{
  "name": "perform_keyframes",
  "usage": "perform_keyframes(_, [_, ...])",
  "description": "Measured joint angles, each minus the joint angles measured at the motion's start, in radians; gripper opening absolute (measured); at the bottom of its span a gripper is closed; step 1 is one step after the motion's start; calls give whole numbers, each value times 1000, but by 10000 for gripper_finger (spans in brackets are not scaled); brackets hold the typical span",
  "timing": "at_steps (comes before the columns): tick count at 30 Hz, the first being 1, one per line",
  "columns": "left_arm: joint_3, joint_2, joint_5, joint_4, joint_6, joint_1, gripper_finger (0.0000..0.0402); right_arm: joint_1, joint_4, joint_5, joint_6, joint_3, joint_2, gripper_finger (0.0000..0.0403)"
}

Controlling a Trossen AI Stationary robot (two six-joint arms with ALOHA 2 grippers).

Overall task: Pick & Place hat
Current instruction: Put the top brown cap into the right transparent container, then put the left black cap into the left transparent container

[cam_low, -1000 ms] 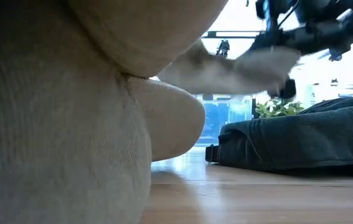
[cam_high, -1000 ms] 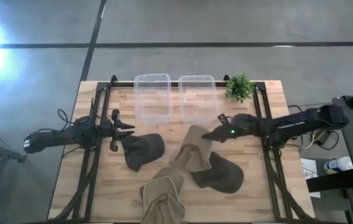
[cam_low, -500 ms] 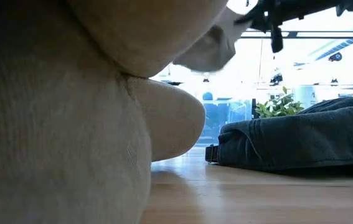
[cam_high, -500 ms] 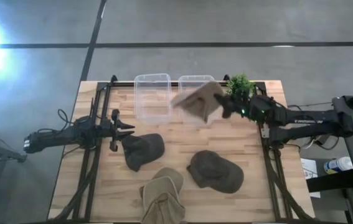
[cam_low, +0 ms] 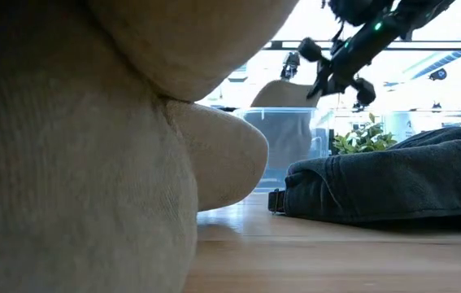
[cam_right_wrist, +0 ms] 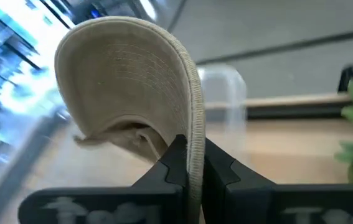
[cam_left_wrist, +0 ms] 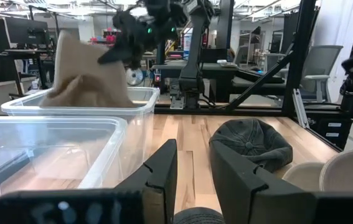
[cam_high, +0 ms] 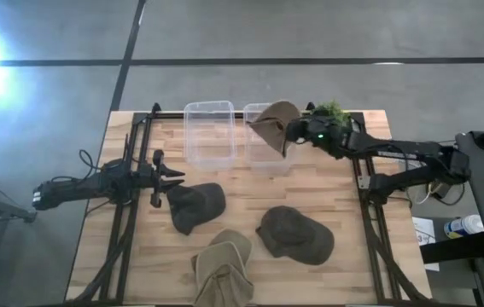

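Observation:
A tan cap (cam_high: 272,122) hangs from my right gripper (cam_high: 298,130) over the right clear bin (cam_high: 269,158) at the table's far edge; its lower part reaches inside the bin (cam_low: 295,138). The left wrist view shows this cap (cam_left_wrist: 84,78) above the bin's rim. My left gripper (cam_high: 172,178) is open at the table's left, beside a dark cap (cam_high: 197,205) that lies on the wood. A second dark cap (cam_high: 297,234) lies right of centre, and two tan caps (cam_high: 223,269) are piled at the near edge. My right gripper pinches the tan cap's brim at its edge (cam_right_wrist: 192,149) between the two fingers (cam_right_wrist: 175,157). The fingers come from the table's right, slanting down. The cap is lifted off the table and hangs from the fingers, its crown down in the right bin.
A second clear bin (cam_high: 209,132) stands left of the right one. A small green plant (cam_high: 330,118) sits at the far right corner, close to my right arm. Black frame rails (cam_high: 126,213) run along both table sides. Bare wood lies between the caps.
My right gripper, shut on the tan cap, lifted it off the dark cap at the table's middle, carried it up and toward the far edge, then came down over the right bin. The dark cap underneath now lies uncovered.

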Motion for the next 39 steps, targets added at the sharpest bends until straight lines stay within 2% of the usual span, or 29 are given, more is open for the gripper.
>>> perform_keyframes(7, [0, 0, 0, 0, 0, 0, 92, 0, 35, -26, 47, 3, 153, 22])
perform_keyframes(12, [0, 0, 0, 0, 0, 0, 92, 0, 101, -60, -4, 1, 161, 87])
perform_keyframes(18, [0, 0, 0, 0, 0, 0, 92, -3, 100, -78, -67, -3, 96, 173])
perform_keyframes(25, [0, 0, 0, 0, 0, 0, 92, -3, 104, -102, -149, -3, 54, 220])
perform_keyframes(28, [0, 0, 0, 0, 0, 0, 92, -3, 103, -166, -187, -3, 34, 228])
perform_keyframes(33, [0, 0, 0, 0, 0, 0, 92, 12, 99, -378, -310, -3, 11, 229])
perform_keyframes(39, [0, 0, 0, 0, 0, 0, 92, 57, 30, -505, -261, -3, 22, 224])
